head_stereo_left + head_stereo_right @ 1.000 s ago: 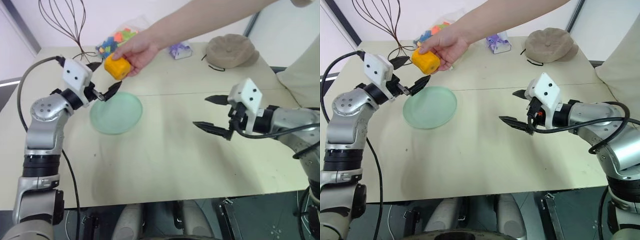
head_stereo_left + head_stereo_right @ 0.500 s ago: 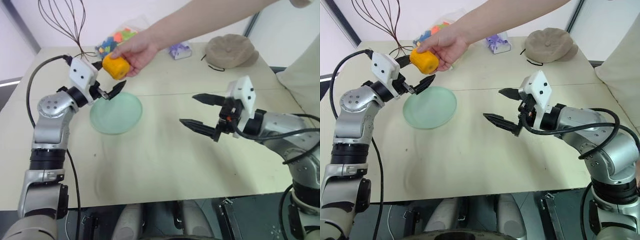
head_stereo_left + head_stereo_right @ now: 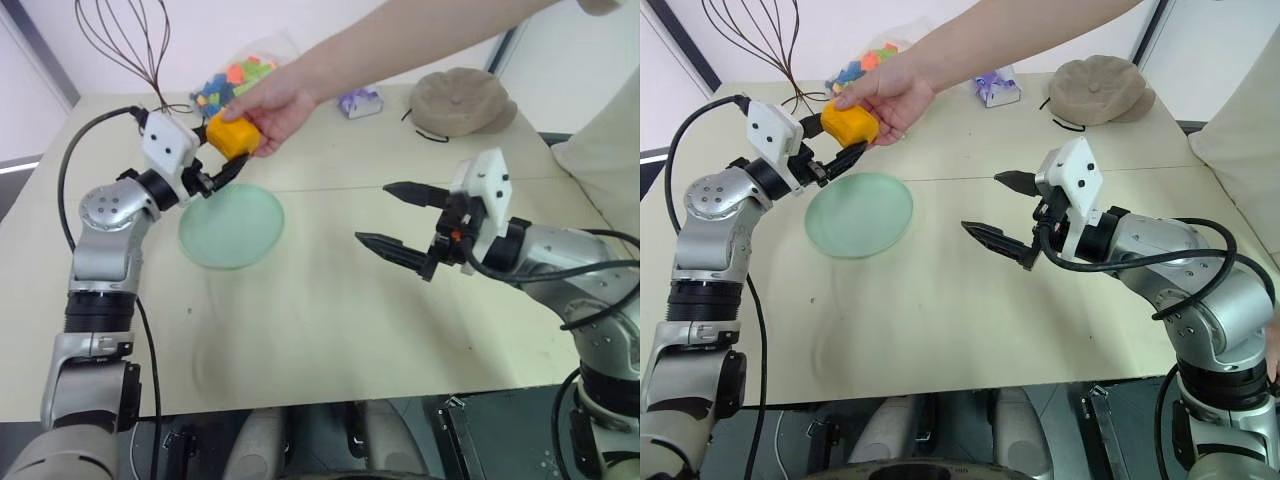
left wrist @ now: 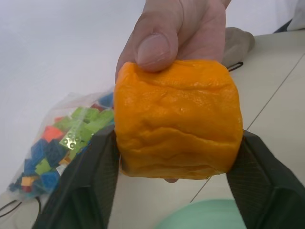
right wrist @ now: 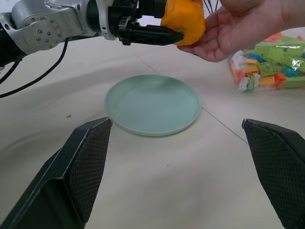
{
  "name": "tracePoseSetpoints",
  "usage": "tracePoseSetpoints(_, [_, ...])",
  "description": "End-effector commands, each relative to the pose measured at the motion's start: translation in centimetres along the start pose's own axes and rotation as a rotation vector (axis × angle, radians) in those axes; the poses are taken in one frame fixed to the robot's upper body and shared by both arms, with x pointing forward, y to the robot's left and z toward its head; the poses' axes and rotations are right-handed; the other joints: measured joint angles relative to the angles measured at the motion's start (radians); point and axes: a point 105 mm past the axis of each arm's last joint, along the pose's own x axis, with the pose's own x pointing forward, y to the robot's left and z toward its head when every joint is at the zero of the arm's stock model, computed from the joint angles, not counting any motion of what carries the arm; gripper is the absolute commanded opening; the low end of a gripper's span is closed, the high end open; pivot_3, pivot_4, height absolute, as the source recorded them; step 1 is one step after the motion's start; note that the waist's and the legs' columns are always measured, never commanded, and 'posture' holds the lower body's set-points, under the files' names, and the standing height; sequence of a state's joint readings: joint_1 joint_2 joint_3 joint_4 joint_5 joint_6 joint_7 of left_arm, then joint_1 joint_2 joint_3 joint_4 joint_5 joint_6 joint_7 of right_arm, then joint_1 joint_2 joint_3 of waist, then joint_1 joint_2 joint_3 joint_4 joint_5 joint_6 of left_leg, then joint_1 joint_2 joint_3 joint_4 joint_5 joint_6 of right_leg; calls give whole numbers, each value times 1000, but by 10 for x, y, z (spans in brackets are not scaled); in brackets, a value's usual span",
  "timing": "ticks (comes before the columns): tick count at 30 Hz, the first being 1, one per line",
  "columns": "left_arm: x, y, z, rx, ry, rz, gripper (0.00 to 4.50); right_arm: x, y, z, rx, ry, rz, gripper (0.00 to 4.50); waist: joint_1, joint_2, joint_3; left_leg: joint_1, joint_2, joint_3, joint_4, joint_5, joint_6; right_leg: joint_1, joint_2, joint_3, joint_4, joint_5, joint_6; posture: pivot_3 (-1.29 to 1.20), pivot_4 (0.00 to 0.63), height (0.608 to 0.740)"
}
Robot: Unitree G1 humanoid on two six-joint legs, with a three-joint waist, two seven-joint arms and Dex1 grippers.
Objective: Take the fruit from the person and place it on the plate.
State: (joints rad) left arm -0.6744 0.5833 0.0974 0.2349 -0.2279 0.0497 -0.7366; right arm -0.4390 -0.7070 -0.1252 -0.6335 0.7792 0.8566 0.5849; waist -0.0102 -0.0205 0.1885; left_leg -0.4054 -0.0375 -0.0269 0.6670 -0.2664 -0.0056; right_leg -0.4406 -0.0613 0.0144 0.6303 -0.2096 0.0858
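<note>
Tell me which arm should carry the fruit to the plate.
Left. The left end effector has its fingers on either side of the fruit, which the person's hand holds just beside the plate. The right end effector is open, farther away.

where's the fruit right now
The fruit is at the table's far left, held in the person's hand between the left gripper's fingers, just beyond the plate.

Head pair high over table (image 3: 330,300); wrist cameras low, close.
</note>
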Motion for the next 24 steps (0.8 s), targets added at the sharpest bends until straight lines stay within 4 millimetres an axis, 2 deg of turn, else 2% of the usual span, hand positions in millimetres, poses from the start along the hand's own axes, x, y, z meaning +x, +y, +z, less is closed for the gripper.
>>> tracePoseSetpoints(1, [2,5,15,39,-47,7,3181,-1,4,12,-55,-38,5,4500,0,0,0,0,0,0,0,0,0,0,0,0,0,0,0,0,150,740])
tracePoseSetpoints(11, [1,5,15,45,-46,5,3181,1,3,11,-55,-32,8,4500,0,0,0,0,0,0,0,0,0,0,0,0,0,0,0,0,150,740])
tracePoseSetpoints(15, [2,6,16,43,-51,10,2118,1,2,10,-58,-29,7,4500,0,0,0,0,0,0,0,0,0,0,0,0,0,0,0,0,150,740])
tracePoseSetpoints(24, [2,7,17,45,-52,16,2074,1,1,10,-62,-26,7,4500,0,0,0,0,0,0,0,0,0,0,0,0,0,0,0,0,150,740])
